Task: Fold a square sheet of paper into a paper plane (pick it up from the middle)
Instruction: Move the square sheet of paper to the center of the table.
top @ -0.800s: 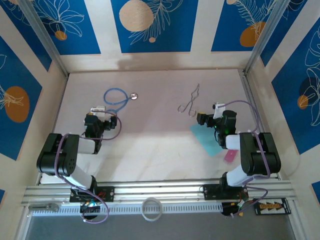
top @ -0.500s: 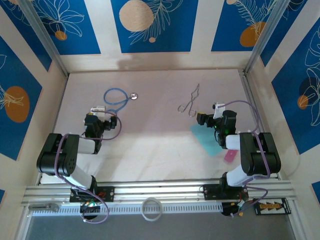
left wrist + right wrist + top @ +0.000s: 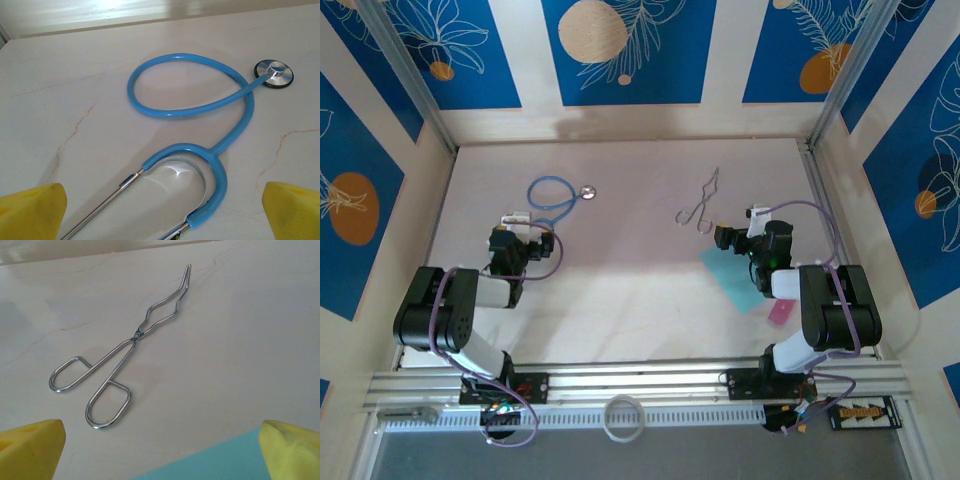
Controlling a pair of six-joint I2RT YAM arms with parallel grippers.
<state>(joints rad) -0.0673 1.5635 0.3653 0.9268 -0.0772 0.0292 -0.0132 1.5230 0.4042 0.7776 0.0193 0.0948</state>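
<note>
Yellow pads [image 3: 31, 447] of the right gripper [image 3: 160, 455] sit at the lower corners of the right wrist view, jaws spread wide with nothing between them. The left gripper [image 3: 160, 210] is likewise wide and empty. The square sheet of paper [image 3: 734, 277] lies flat on the table [image 3: 640, 300], partly under the right arm. Its visible part runs from 10 o'clock to 4 o'clock in the top view, with one corner toward 10 o'clock. In the right wrist view the sheet's edge [image 3: 210, 460] rises toward the 3 o'clock pad; contact cannot be determined. Metal tongs [image 3: 130, 340] lie at 12 o'clock of the right gripper, tips away and loop handles nearest, apart from the sheet. A pink block [image 3: 780, 311] lies at 4 o'clock of the sheet, seen from the top. A blue-tubed stethoscope [image 3: 200, 115] lies at 12 o'clock of the left gripper, well apart from the sheet; the left wrist view resolves its metal disc and ear tubes.
</note>
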